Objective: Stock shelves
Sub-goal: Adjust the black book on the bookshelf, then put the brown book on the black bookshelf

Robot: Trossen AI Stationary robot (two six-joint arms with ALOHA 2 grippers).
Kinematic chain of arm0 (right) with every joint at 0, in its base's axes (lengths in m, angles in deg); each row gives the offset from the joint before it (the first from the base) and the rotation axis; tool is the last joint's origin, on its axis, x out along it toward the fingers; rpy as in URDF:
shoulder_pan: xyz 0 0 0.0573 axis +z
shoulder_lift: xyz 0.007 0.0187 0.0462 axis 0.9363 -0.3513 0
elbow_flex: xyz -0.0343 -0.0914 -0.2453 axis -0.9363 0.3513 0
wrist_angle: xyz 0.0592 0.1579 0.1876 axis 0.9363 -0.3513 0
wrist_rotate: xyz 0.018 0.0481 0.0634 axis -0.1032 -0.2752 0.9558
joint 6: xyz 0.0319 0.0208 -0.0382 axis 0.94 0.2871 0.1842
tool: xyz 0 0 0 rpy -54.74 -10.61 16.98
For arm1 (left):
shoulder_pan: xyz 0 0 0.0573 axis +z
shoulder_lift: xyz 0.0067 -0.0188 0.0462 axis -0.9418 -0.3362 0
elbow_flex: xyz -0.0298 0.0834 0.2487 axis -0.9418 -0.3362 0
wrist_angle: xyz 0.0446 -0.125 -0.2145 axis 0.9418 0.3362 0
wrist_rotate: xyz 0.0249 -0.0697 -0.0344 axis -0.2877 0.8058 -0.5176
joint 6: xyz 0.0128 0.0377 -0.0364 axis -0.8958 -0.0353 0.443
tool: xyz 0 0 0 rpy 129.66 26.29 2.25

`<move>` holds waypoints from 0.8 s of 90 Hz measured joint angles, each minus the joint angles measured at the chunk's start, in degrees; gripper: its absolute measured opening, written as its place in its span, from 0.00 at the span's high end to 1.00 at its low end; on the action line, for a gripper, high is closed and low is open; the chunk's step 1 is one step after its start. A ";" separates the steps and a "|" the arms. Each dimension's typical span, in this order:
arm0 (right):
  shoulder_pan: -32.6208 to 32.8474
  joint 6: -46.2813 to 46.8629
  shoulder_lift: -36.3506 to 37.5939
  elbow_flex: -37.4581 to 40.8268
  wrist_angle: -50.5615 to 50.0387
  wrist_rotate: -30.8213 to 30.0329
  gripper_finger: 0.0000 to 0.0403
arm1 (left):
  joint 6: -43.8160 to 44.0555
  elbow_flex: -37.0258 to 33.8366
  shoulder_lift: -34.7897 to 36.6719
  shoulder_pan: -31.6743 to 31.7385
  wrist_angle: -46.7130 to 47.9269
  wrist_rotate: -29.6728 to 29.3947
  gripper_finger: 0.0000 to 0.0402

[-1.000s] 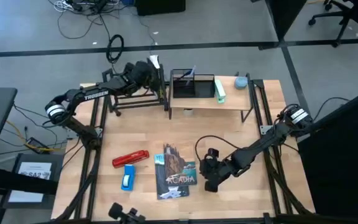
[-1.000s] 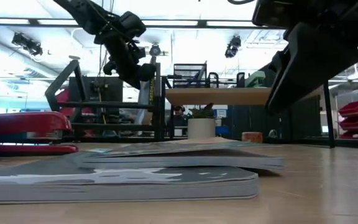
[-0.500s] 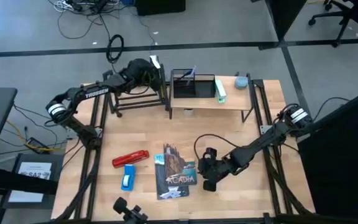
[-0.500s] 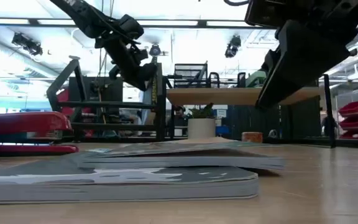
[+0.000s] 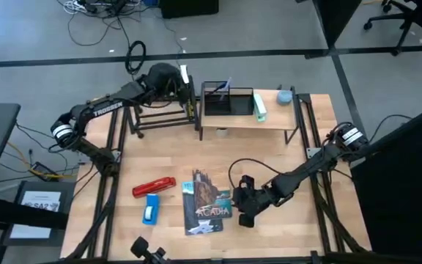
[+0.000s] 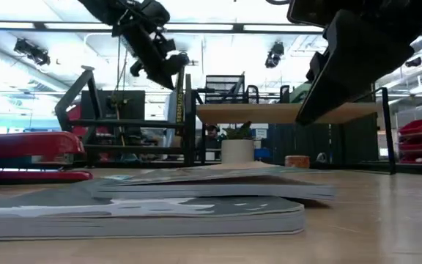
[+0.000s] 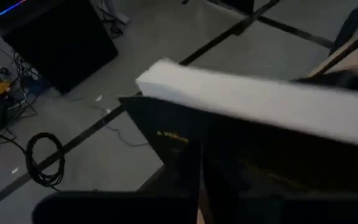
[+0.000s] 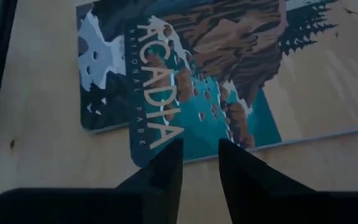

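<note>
Black rack (image 5: 163, 116) long axis crosswise (beside wood shelf (image 5: 247, 117)), left tool (image 5: 173, 79) above.

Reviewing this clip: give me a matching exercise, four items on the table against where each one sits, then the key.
Items:
1. red stapler
2. Acadia book
3. black mesh organizer
4. black-covered book

Places:
A. standing upright in the black tube-frame rack, at the left gripper
B. on the wood plank shelf
C. flat on the table, just beside the right gripper
D. on the table next to a blue object

Pairs: 1-D, 2-C, 3-B, 4-A
</note>
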 joint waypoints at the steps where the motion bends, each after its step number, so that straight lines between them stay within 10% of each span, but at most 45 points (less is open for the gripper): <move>1: 0.00 0.00 0.00 0.00 -0.01 0.05 0.81 | 0.01 0.39 0.00 -0.09 0.53 0.00 1.00; 37: 1.62 2.20 0.00 -0.97 -0.28 0.33 0.81 | 6.37 21.95 0.09 -10.39 25.94 -5.70 1.00; 72: 5.38 5.62 0.00 -4.11 -2.50 0.33 0.81 | 27.34 28.06 -2.99 -42.69 35.76 -8.82 1.00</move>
